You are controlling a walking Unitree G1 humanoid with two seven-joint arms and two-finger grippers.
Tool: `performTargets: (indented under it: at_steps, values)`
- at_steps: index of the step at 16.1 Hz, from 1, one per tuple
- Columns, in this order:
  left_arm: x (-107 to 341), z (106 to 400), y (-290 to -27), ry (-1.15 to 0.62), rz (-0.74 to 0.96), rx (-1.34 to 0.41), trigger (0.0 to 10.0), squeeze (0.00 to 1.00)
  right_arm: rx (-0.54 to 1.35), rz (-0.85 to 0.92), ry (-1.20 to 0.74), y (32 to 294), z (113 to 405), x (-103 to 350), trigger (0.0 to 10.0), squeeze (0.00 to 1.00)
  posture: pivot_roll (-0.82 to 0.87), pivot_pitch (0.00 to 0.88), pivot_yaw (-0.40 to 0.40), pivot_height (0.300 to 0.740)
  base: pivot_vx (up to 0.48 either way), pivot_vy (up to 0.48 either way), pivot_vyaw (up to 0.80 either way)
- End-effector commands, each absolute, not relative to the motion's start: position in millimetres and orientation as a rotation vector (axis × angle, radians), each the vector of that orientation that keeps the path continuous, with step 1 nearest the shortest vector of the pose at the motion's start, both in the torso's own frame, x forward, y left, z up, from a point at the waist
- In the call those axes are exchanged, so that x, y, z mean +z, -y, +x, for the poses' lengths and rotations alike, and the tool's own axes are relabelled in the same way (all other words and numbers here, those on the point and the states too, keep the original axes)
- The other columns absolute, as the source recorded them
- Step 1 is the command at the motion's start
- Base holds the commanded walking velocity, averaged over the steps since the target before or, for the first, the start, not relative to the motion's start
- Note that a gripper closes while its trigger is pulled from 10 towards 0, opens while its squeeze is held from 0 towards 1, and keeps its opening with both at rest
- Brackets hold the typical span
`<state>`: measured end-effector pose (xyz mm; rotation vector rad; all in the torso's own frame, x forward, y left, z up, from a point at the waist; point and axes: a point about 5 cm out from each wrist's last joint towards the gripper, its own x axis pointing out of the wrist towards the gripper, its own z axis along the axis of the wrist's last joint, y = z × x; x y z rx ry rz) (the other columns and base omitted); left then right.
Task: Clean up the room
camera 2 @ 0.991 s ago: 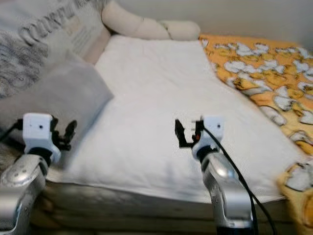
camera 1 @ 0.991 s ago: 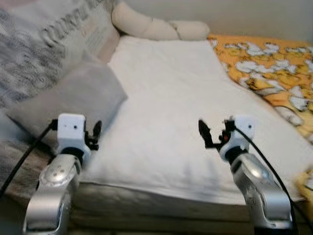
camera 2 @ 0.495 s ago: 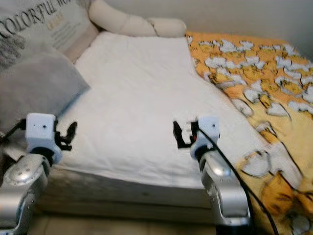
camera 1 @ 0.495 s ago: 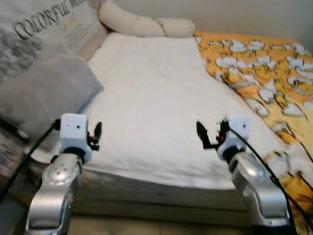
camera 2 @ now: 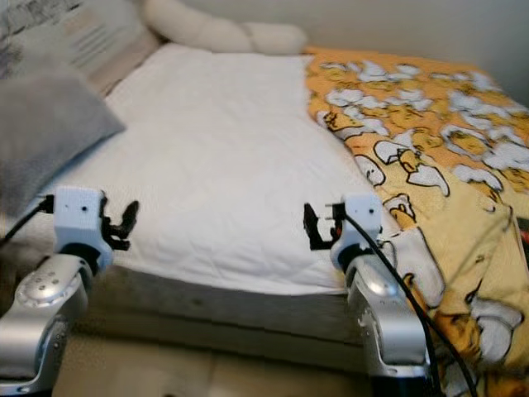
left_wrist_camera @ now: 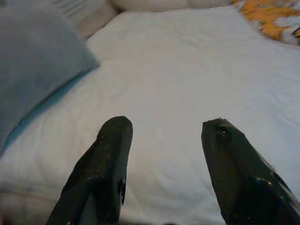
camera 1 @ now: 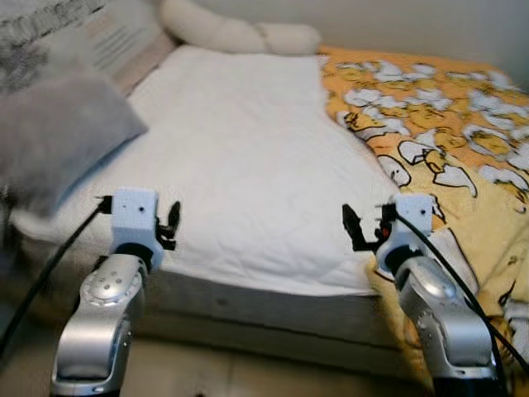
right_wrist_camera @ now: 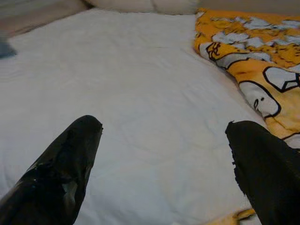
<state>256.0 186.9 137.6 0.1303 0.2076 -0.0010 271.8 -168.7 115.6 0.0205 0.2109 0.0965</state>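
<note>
Standing at the near edge of the bed (camera 1: 248, 165), left pincer (left_wrist_camera: 164, 164) and right pincer (right_wrist_camera: 164, 164) both spread and empty; next, probably, reach right for the orange blanket (camera 1: 430, 124).

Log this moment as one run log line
stage: facing bed | left gripper: open, empty, over white sheet | right gripper: open, empty, beside orange blanket | grey pillow: robot's left

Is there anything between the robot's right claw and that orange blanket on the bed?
Nothing visible: the open right claw hovers over the white mattress, and the orange blanket lies right beside it.
</note>
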Motion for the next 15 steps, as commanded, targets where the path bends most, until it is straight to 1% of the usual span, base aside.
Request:
performTargets:
  at_steps: [1, 7, 12, 13, 15]
  values:
    - [140.5, 257.9, -182.8, -0.191, 0.135, -0.018, 10.0, 0.24, 0.067, 0.005, -0.211, 173.9, 273.6, 116.8, 10.0, 0.00, -0.05, 0.000, -0.005, 0.740, 0.000, -0.480, 0.00]
    - [140.6, 260.7, -180.7, -0.191, 0.136, -0.022, 10.0, 0.24, 0.043, 0.008, -0.220, 177.2, 276.6, 115.8, 10.0, 0.00, -0.05, 0.000, -0.006, 0.740, 0.000, -0.480, 0.00]
    - [139.1, 260.2, -179.9, -0.194, 0.138, -0.035, 10.0, 0.24, 0.071, -0.004, -0.226, 174.6, 277.5, 115.3, 10.0, 0.00, -0.05, 0.000, -0.002, 0.740, 0.000, -0.480, 0.00]
    - [139.4, 260.5, -179.8, -0.194, 0.138, -0.036, 10.0, 0.24, 0.075, -0.001, -0.227, 173.9, 277.7, 115.3, 10.0, 0.00, -0.05, 0.000, -0.002, 0.740, 0.000, -0.480, 0.46]
    - [139.2, 260.5, -180.8, -0.192, 0.140, -0.034, 10.0, 0.24, 0.088, 0.003, -0.233, 171.0, 277.0, 114.4, 10.0, 0.00, -0.05, 0.000, -0.004, 0.740, 0.000, -0.480, 0.00]
